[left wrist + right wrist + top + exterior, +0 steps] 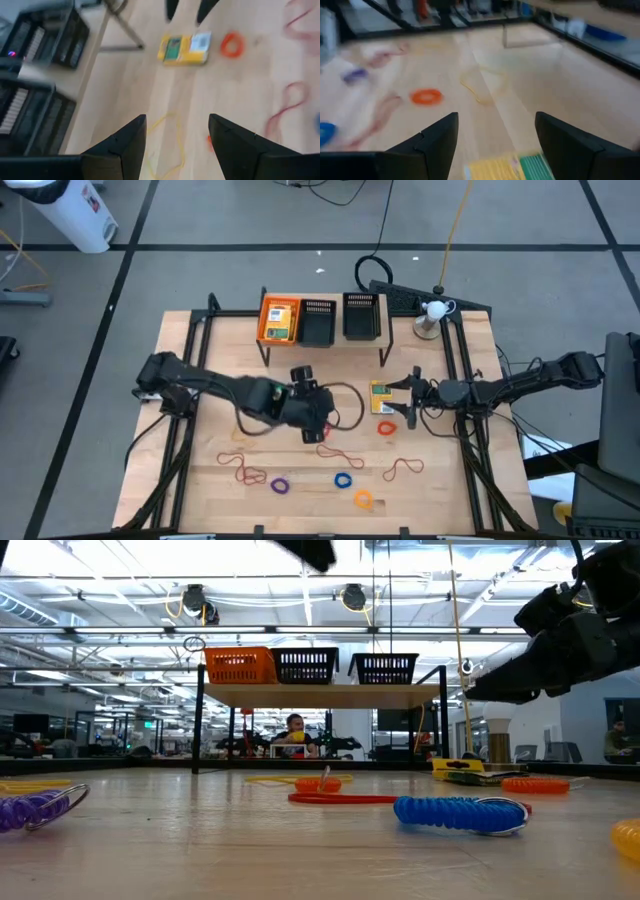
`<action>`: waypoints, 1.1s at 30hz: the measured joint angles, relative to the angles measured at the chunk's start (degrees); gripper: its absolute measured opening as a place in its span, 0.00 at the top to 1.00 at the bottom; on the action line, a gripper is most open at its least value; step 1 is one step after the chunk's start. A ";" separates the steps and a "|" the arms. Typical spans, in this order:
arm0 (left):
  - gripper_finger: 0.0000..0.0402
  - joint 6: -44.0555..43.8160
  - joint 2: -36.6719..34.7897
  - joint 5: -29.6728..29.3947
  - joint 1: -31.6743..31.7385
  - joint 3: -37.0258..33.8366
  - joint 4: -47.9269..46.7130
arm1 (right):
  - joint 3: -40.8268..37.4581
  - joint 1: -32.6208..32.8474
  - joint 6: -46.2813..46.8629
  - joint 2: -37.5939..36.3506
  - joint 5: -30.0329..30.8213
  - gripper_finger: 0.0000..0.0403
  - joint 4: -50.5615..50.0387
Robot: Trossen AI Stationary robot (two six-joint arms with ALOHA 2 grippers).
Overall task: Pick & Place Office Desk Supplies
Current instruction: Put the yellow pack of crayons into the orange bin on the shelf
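Observation:
One yellow-orange packet with a green label [382,396] lies flat on the table, right of centre. My right gripper [411,396] is open. It hovers just to the right of the packet, which shows between its fingers [507,167]. In the low view this gripper [497,685] is raised above the packet [462,770]. My left gripper [318,420] is open and raised over a thin yellow band loop [167,142] at mid-table. An orange ring [387,427] lies near the packet. Purple [281,484], blue [343,480] and yellow-orange [363,499] rings and red-brown band loops [402,468] lie toward the near edge.
A raised shelf at the far side carries an orange mesh tray [265,330] with packets in it [281,315] and two black mesh trays [317,323] [361,315]. Its metal legs [384,352] stand on the table. More red-brown bands [246,471] lie near the left.

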 joint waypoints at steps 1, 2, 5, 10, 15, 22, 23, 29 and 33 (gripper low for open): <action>0.47 -1.04 0.00 -0.80 -0.23 -1.23 -0.03 | 0.94 0.13 0.28 0.01 1.26 0.37 -3.43; 0.47 -2.11 0.00 -1.28 -0.38 -2.29 0.19 | 2.20 0.12 0.31 0.04 2.77 0.37 -7.53; 0.47 -4.26 -0.09 -1.43 -0.24 -4.89 0.07 | 6.18 -0.25 0.16 0.23 8.58 0.37 -23.37; 0.47 -3.96 -0.04 -2.73 1.22 -5.92 0.26 | 12.65 -2.19 -2.97 0.14 12.98 0.37 -33.43; 0.47 -1.87 -0.04 -3.27 2.86 -5.97 0.15 | 15.89 -4.94 -8.01 0.01 11.36 0.37 -32.55; 0.47 1.79 -0.04 -1.32 4.33 -5.97 -0.97 | 15.10 -10.76 -8.10 3.12 0.40 0.37 -32.75; 0.47 1.99 -0.04 -1.30 4.44 -5.97 -1.09 | 14.63 -11.54 -8.09 4.29 -0.87 0.37 -32.22; 0.47 2.23 -0.04 -1.28 4.67 -5.97 -1.31 | 14.09 -14.90 -9.26 13.20 -5.31 0.37 -26.14; 0.47 2.02 -0.04 -0.79 4.67 -5.97 -2.11 | 14.11 -16.24 -11.07 18.58 -7.41 0.37 -19.15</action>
